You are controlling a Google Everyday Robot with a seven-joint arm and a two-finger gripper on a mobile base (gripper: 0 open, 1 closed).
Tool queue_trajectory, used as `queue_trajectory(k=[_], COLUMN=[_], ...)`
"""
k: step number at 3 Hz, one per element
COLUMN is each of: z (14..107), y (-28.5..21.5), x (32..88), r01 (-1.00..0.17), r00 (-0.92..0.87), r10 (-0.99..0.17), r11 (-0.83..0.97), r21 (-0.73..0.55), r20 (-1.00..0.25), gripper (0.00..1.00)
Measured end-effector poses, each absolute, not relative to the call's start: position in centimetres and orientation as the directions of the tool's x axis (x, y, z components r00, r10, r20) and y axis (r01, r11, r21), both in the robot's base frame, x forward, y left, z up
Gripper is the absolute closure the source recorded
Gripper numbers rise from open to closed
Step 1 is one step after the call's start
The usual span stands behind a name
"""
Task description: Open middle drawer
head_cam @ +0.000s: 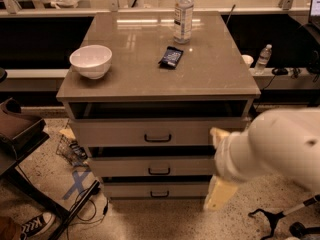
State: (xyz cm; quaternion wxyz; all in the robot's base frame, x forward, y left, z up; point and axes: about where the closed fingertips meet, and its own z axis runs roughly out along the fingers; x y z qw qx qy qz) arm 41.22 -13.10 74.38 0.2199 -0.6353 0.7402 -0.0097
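Reaching for: the handle (159,171), a small dark bar at the centre of the middle drawer (125,167); this approach looks like the step in hand.
Middle drawer: second of three fronts under the counter (150,79), between the taller top drawer (115,133) and the short bottom drawer (130,190); not yet pulled out, as far as I can judge.
Gripper: the gripper (213,169) hangs at the cabinet's right front, level with the middle drawer and well to the right of its handle.
Fingers: two pale fingers (220,194) show above and below the white wrist, spread apart with nothing between them.
Doing it well: move left to centre on the bar, set one finger over and one under it, close firmly, then pull straight out.
Watch: the like handle on the top drawer sits just above; the bowl (91,60), bottle (183,14) and dark packet (171,57) on the counter would feel any jerk.
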Motion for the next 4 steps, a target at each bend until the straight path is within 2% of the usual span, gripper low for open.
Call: queue_trajectory(k=[2,4], z=[61.2,54.6], y=[-11.5,-12.1], x=[41.1,46.2], r01=[-0.930,-0.914], r00=[-0.140,-0.140], r10=[-0.931,-0.916], r11=[0.240,0.265], r21=[-0.277,-0.306], r20=[-0.336,-0.377], gripper=[0.00,0.00])
